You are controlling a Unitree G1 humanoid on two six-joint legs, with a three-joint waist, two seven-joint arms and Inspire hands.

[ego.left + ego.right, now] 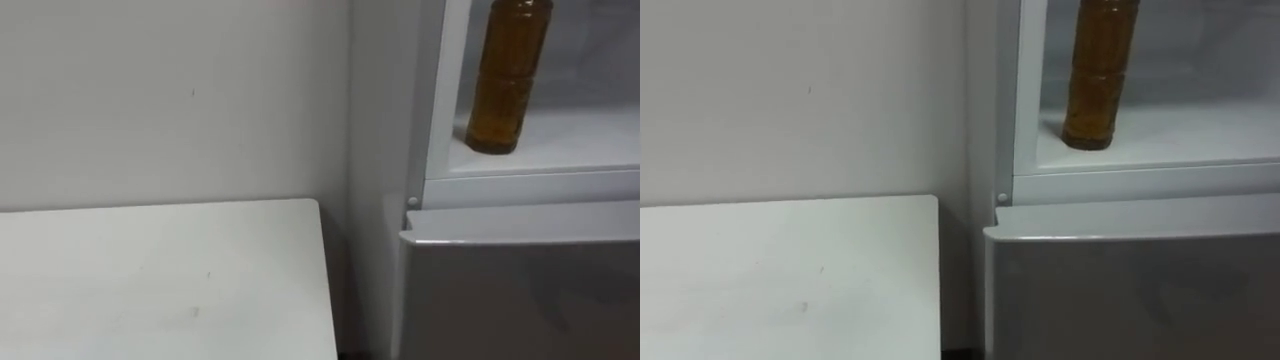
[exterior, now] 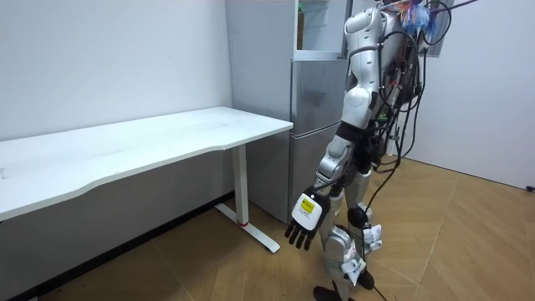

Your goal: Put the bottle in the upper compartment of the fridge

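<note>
We find the amber ribbed plastic bottle (image 1: 510,75) standing upright on the white shelf (image 1: 585,140) of the open grey upper fridge compartment (image 1: 443,90), with nothing holding it. Our left hand (image 2: 305,219) hangs beside the leg, fingers loosely spread and empty. Filled nearly to the top, it looks fairly heavy, stiff and tall enough to tip, so we would grasp it round the ribbed middle.

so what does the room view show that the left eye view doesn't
Room view: the robot standing at the fridge, left hand hanging open at its side, plus the wood floor. Left eye view: the bottle close up, upright on the upper fridge's shelf. Both: the white table, fridge and bottle.
</note>
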